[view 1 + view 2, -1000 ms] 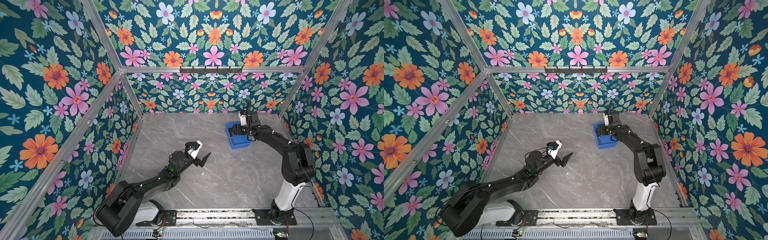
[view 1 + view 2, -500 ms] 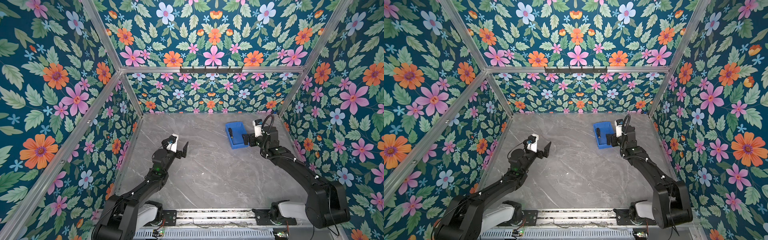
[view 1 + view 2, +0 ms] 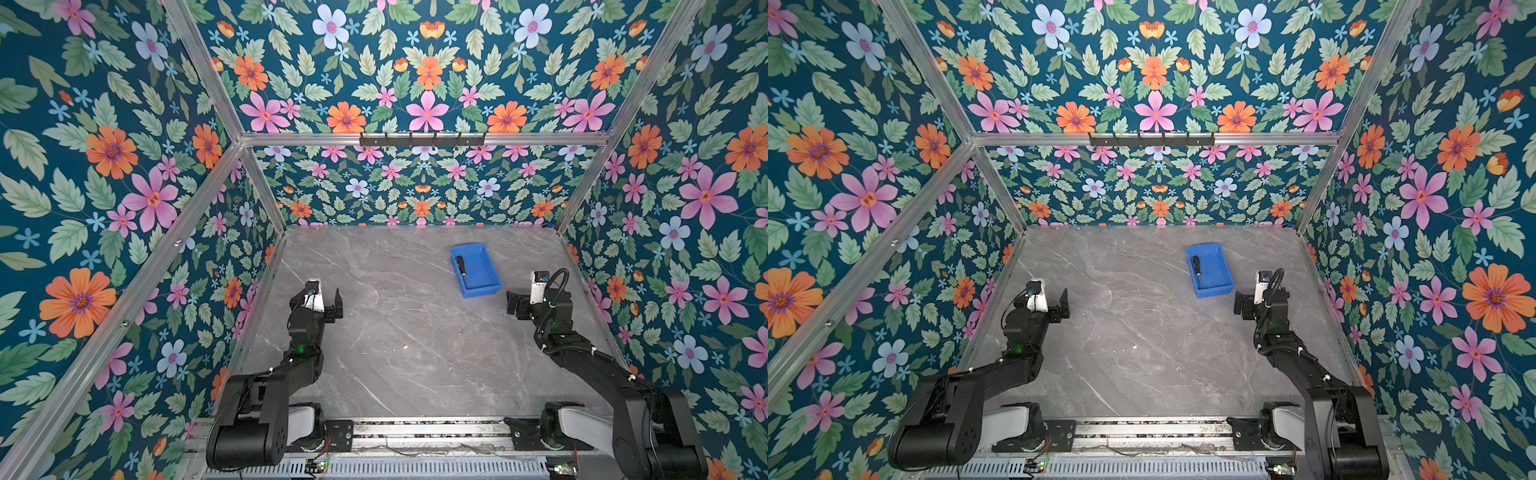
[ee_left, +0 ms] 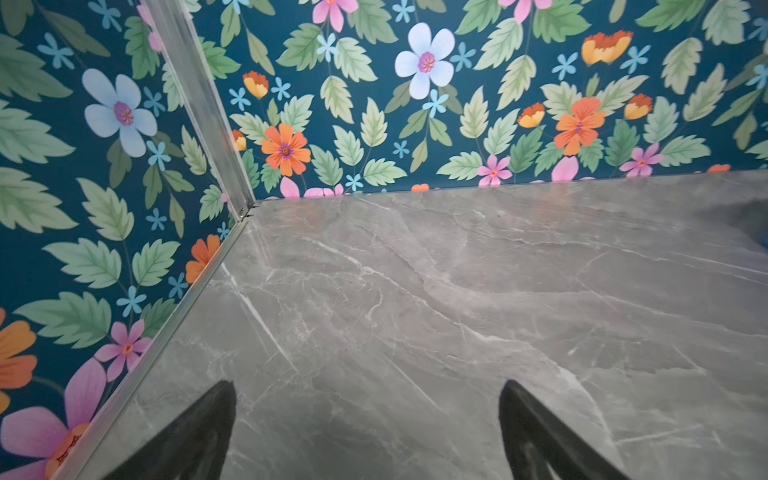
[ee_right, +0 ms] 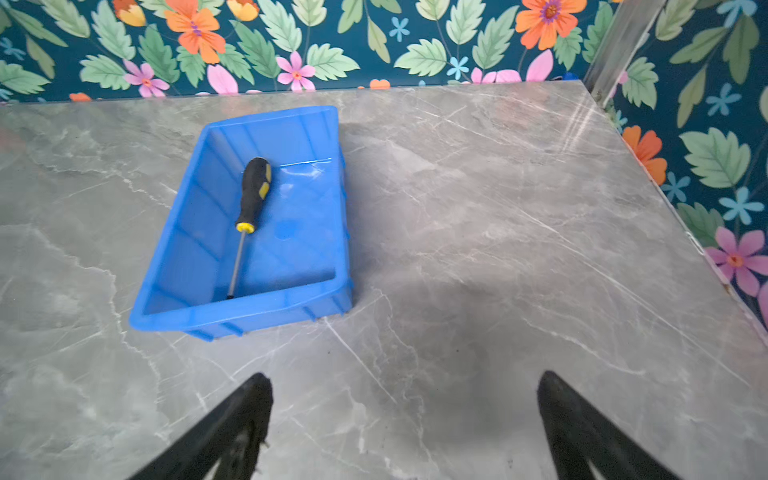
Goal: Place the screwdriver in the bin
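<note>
Screwdriver [image 5: 244, 227] lies flat inside the bin [image 5: 241, 309], ahead of the right jaws and off to one side of their gap, tip toward them, handle away. Looks light and rigid. The black-yellow handle is probably grippy; the thin steel shaft looks slick and prone to roll. If a regrasp is needed, pinch across mid-handle, though the bin wall beside it leaves little clearance. Right jaws spread wide, empty, touching nothing, over bare worktop [image 5: 498, 249]. Left jaws likewise spread and empty, bin well off to their side.

Glossy blue plastic bin [image 5: 266, 307], steel-shafted screwdriver [image 5: 252, 192] (rubbery handle), polished marble-look tabletop [image 5: 478, 232].
</note>
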